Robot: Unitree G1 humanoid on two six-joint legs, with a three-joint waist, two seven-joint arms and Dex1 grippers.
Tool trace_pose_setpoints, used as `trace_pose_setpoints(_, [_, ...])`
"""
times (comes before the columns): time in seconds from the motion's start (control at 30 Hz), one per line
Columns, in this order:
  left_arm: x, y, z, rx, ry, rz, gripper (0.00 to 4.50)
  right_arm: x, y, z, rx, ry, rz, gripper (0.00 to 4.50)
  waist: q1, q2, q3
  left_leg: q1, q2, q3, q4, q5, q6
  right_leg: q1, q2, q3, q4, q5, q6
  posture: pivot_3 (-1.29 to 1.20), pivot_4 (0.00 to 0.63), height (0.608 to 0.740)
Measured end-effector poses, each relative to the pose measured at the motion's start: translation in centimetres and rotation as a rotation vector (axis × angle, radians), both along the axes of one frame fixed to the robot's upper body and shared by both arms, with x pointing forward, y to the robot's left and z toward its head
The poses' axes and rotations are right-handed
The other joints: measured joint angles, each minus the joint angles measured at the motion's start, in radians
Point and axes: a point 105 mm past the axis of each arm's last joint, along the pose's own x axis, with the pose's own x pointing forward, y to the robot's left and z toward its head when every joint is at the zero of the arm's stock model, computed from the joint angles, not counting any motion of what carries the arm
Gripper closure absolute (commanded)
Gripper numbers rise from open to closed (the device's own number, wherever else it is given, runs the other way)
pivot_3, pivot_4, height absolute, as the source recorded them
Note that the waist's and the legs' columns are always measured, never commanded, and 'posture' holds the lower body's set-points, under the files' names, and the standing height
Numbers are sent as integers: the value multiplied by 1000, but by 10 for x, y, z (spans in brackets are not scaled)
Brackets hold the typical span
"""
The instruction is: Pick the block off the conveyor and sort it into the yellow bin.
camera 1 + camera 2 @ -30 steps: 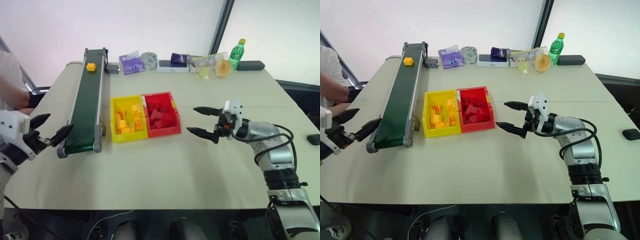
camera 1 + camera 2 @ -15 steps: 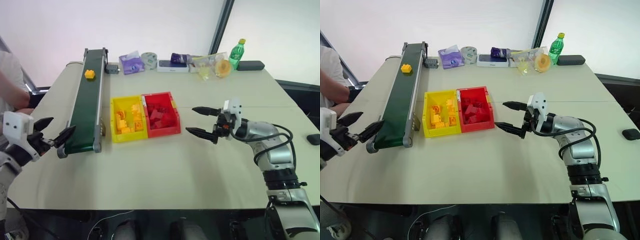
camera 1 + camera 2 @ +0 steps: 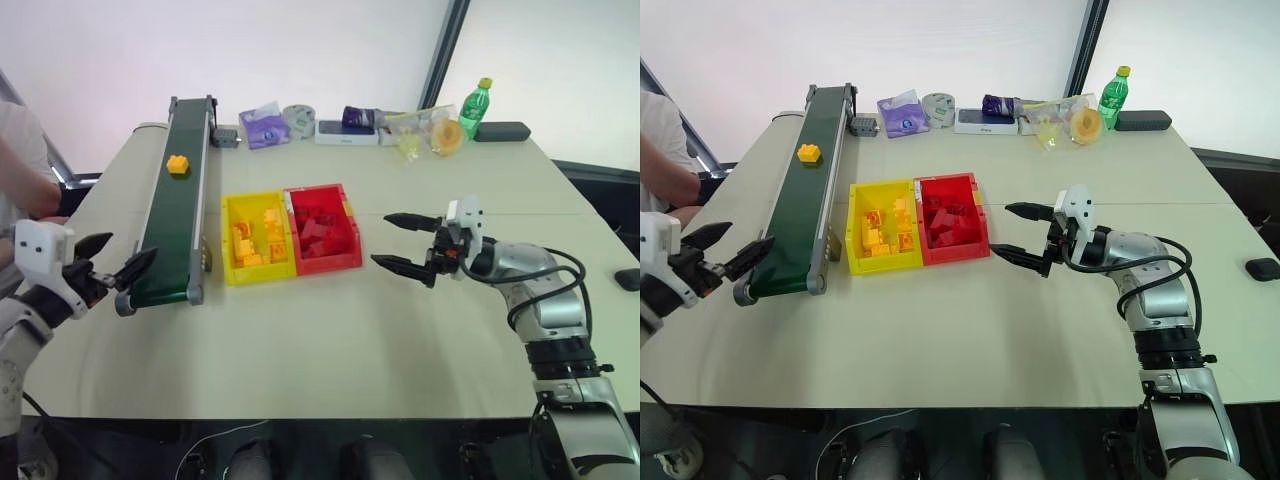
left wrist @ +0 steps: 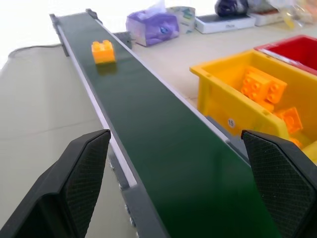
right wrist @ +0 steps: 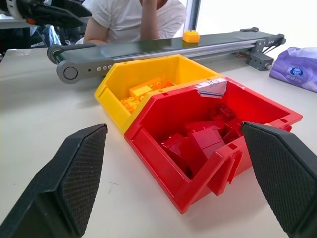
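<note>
While it rides the upper half of the conveyor, the block sits upright with its studs on top, a small yellow-orange brick alone on the dark green belt and well apart from both pincers. Beside the belt's lower half lies the yellow bin, touching the red bin along one long wall; the yellow one holds a heap of bricks of the same orange-yellow, the red one a heap of dark red bricks.

At the near end of the conveyor the left pincer hangs level, pointing along the belt toward the block, its two black fingers spread wide at the belt's left edge and grasping nothing. Out over the bare tabletop, the right pincer points level toward the red bin, near its side but not touching it, fingers likewise spread wide and empty, with the forearm bent back toward the tabletop's near edge.

Along the far edge stand a purple tissue pack, a green bottle and other small packages. A person in a white shirt sits beyond the conveyor.
</note>
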Motion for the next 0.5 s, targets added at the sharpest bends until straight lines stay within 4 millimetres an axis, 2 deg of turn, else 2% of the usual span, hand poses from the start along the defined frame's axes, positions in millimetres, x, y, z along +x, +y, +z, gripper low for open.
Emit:
trace_pose_setpoints(0.13, [6,-20,-6,-6,-22,104,45,0,1,0,2,-3,2,0,0,0,0,0,0,0,0,0,0,0,1,0,0,0,0,0,150,740])
trace_pose_setpoints(0.33, [9,-21,-12,-51,-13,302,45,-1,2,1,1,-1,8,0,-1,0,0,0,0,-1,1,0,0,0,1,0,0,0,0,0,150,740])
trace_pose_setpoints(0.5, [8,-26,-18,-70,11,330,45,-1,2,1,2,3,9,0,0,0,0,0,0,-1,1,0,0,0,1,0,0,0,0,0,150,740])
